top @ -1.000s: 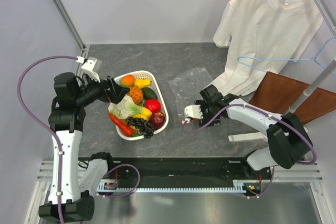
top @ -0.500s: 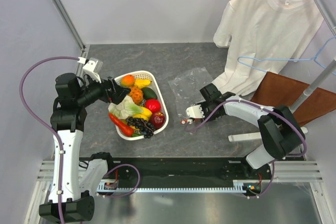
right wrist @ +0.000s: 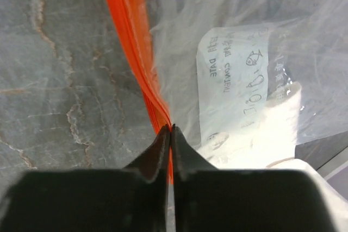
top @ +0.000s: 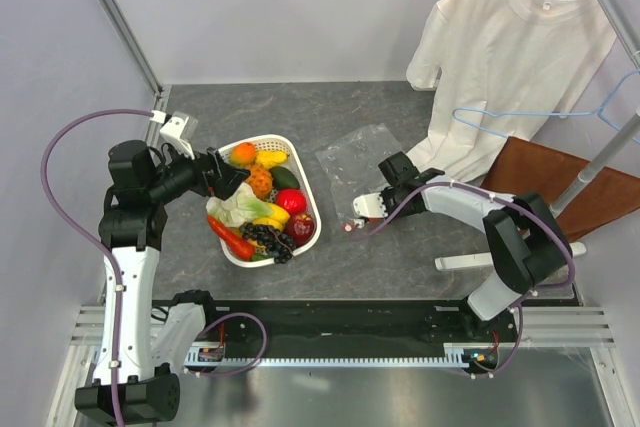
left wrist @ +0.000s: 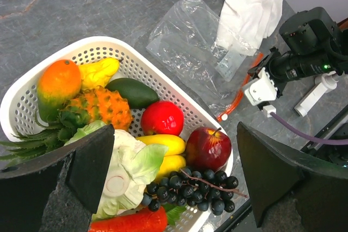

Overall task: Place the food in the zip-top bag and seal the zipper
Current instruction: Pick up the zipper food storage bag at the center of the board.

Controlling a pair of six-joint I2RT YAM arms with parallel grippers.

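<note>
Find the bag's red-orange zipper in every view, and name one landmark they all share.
Top external: zipper, only its end shows, near centre.
Left wrist: zipper, a diagonal strip at centre right.
Right wrist: zipper, running from top centre down into the shut right gripper.
Shared landmark: the clear zip-top bag whose mouth it edges.

right gripper [right wrist: 171,130] tips pinched together, basically no gap, orange zipper [right wrist: 130,42] caught right between them. strip runs from tips up to top edge, over grey marbled table [right wrist: 54,80]. clear crinkly zip-top bag [right wrist: 217,4] spreads off beside strip. white label [right wrist: 231,74] on it, handwriting looks mirrored. white cloth [right wrist: 266,134] just below label.
</note>
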